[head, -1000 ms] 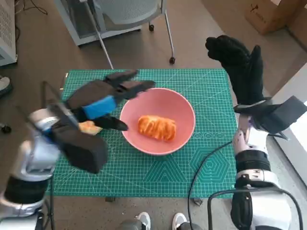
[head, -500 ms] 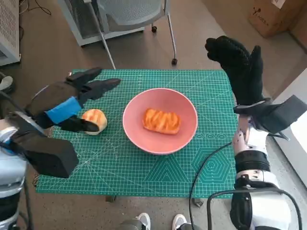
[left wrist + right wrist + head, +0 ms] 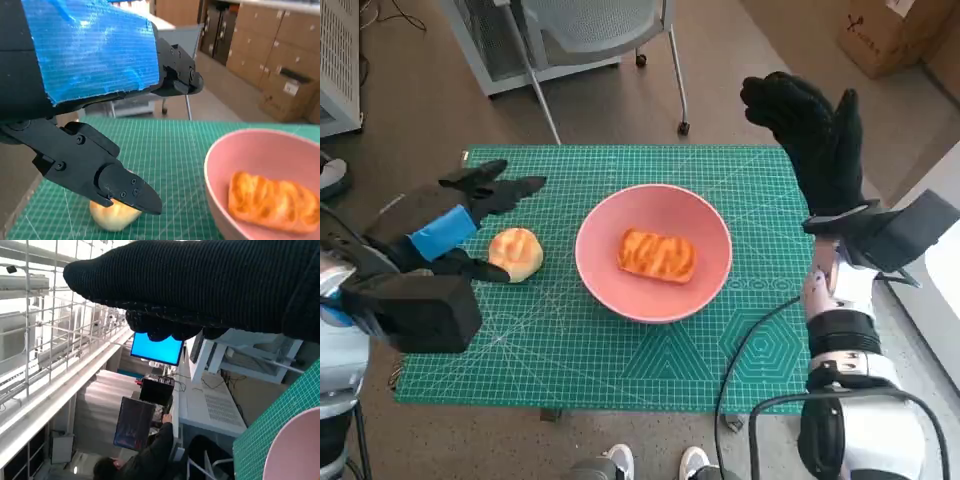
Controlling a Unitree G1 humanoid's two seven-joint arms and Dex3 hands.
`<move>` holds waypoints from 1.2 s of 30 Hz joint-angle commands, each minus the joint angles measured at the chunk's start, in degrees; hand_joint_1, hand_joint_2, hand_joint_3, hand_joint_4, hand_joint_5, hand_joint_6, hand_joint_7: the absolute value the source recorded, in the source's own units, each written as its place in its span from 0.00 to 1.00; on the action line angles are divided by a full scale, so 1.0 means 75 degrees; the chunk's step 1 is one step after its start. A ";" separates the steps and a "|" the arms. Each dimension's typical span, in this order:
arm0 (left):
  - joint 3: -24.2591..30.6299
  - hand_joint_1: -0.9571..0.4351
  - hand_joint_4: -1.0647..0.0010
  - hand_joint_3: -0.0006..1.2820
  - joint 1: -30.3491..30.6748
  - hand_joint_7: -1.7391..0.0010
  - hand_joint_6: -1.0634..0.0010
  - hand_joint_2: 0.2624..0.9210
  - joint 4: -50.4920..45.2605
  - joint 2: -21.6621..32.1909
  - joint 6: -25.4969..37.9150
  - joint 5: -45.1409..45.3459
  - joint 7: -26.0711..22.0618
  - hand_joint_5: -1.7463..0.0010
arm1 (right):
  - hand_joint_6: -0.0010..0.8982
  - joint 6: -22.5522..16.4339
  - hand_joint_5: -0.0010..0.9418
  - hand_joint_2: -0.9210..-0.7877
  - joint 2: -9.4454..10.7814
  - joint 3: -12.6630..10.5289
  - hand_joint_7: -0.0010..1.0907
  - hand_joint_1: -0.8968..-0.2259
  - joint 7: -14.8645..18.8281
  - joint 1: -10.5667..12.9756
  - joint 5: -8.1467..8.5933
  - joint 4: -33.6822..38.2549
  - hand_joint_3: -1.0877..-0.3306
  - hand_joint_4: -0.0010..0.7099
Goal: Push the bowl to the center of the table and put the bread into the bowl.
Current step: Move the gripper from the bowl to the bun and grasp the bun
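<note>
Now my left hand (image 3: 445, 222) drawn back left of the bun (image 3: 515, 253), fingers spread, bread (image 3: 656, 254) unmoved in the bowl (image 3: 610, 280), right hand (image 3: 812, 135) still raised, empty, spread.

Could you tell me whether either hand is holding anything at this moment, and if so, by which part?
Nothing is held. The left hand hovers open above the round bun; the right hand is raised, empty.
</note>
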 commanded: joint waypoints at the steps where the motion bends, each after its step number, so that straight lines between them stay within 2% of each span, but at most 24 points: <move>1: -0.0311 0.43 0.85 0.00 -0.0083 1.00 0.68 0.71 0.0418 -0.0048 -0.0070 0.0155 0.0086 1.00 | 0.40 0.0156 0.00 0.00 0.0023 -0.0023 0.01 0.36 0.0132 -0.0009 0.0037 0.0140 0.62 0.28; 17: -0.1342 0.43 0.87 0.01 -0.0854 1.00 0.69 0.74 0.2718 -0.0363 -0.0153 0.0723 0.0311 1.00 | 0.40 0.0126 0.00 0.00 -0.0109 -0.0115 0.01 0.38 0.0273 -0.0025 0.0052 0.0142 0.62 0.28; 27: -0.1986 0.50 0.87 0.00 -0.1385 1.00 0.70 0.74 0.4259 -0.0609 -0.0354 0.1122 0.0658 1.00 | 0.40 0.0008 0.00 0.00 -0.0219 -0.0141 0.00 0.38 0.0146 -0.0023 -0.0023 0.0129 0.62 0.28; 36: -0.2388 0.62 0.83 0.01 -0.1949 1.00 0.68 0.76 0.5418 -0.0853 -0.0268 0.1524 0.0962 0.99 | 0.39 -0.0214 0.00 0.00 -0.0275 -0.0080 0.00 0.36 -0.0078 0.0029 -0.0163 0.0120 0.62 0.29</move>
